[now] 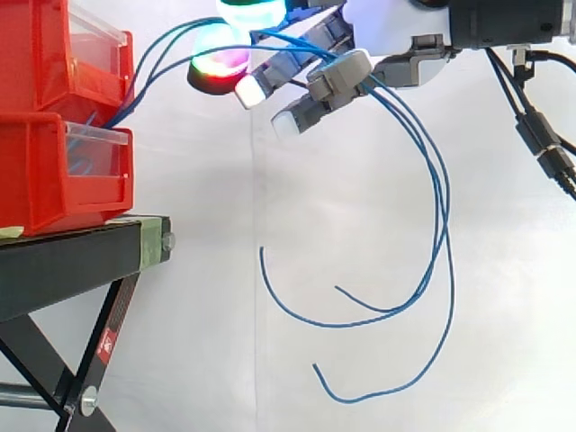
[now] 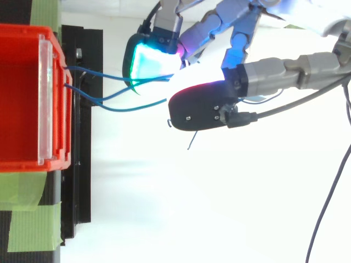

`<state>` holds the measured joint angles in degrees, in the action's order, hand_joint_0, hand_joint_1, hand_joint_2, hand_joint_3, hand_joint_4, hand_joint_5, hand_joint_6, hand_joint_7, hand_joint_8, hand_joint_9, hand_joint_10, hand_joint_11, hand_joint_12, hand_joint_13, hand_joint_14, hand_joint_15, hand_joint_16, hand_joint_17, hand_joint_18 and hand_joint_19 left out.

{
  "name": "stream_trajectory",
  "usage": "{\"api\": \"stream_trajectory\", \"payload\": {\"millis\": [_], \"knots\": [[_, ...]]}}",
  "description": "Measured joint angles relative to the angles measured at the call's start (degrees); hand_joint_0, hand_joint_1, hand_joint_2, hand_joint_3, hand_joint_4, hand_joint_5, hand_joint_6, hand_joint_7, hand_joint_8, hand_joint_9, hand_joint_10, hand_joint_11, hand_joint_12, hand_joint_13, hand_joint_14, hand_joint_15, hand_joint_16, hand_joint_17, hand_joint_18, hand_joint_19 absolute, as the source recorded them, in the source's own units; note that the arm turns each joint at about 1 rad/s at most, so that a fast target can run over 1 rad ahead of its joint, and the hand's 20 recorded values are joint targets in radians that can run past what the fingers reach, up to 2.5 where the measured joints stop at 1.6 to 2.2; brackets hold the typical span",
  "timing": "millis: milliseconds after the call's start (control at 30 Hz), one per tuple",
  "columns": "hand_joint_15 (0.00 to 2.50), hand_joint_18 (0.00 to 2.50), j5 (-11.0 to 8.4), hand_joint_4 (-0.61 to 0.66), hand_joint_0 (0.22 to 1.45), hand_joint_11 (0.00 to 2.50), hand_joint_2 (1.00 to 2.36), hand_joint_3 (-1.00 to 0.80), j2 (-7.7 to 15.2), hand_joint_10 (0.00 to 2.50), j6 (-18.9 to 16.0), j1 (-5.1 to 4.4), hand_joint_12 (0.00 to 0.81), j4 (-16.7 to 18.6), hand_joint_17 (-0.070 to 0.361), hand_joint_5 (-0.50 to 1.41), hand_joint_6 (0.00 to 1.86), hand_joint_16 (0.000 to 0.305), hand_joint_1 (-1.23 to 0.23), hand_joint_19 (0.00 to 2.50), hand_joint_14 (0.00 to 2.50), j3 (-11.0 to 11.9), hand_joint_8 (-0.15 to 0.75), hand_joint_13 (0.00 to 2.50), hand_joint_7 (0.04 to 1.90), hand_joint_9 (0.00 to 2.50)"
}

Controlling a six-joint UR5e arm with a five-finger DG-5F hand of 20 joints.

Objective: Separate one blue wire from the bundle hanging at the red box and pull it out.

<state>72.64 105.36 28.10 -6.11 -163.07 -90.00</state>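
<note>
Three thin blue wires point(image 1: 441, 207) leave the front of the lower red bin point(image 1: 36, 171), rise to the right and run in among the fingers of my hand point(image 1: 387, 36) at the top of the side view. Past the fingers they hang in long loops, their free ends curling low in the air. Seen from above, the wires point(image 2: 109, 76) stretch from the bin point(image 2: 22, 98) to the glowing fingertips point(image 2: 151, 60). The fingers of the hand point(image 2: 285, 68) are curled over the wires, with the thumb pad just below them. All three strands appear held together.
Two red bins are stacked on a black stand point(image 1: 72, 252) at the left, with green tape point(image 2: 27, 230) on its top. A white curtain hangs behind, and there is open air under the hand and to the right of the stand.
</note>
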Motion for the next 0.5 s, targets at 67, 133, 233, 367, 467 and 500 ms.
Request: {"api": "stream_trajectory", "payload": {"millis": [67,133,233,367,467,500], "knots": [[1.53,0.83,-0.08,0.22,0.60,0.71,1.02,-0.14,0.00,0.02,-0.83,-0.02,0.390,-0.11,0.125,-0.18,0.86,0.056,-0.81,0.48,0.00,0.00,0.366,1.58,0.87,0.88],[1.53,0.83,-0.11,0.23,0.60,0.71,1.02,-0.16,0.01,0.02,-1.81,-0.05,0.386,-0.29,0.125,-0.19,0.87,0.056,-0.82,0.49,0.00,0.00,0.366,1.58,0.87,0.88],[1.53,0.82,-0.13,0.22,0.59,0.71,1.02,-0.16,0.02,0.02,-3.18,-0.10,0.389,-0.71,0.125,-0.19,0.87,0.056,-0.83,0.49,0.00,-0.01,0.360,1.57,0.86,0.86],[1.53,0.81,-0.13,0.23,0.59,0.71,1.02,-0.19,0.02,0.02,-4.19,-0.12,0.386,-1.53,0.127,-0.20,0.87,0.056,-0.85,0.48,0.00,-0.01,0.359,1.55,0.86,0.84],[1.53,0.81,-0.13,0.24,0.58,0.72,1.02,-0.22,0.02,0.02,-4.72,-0.13,0.385,-2.02,0.128,-0.20,0.87,0.057,-0.87,0.48,0.00,-0.01,0.358,1.54,0.85,0.82],[1.53,0.80,-0.13,0.24,0.58,0.71,1.02,-0.23,0.02,0.02,-4.87,-0.13,0.385,-2.13,0.128,-0.20,0.87,0.057,-0.88,0.48,0.00,-0.01,0.356,1.54,0.85,0.82]]}}
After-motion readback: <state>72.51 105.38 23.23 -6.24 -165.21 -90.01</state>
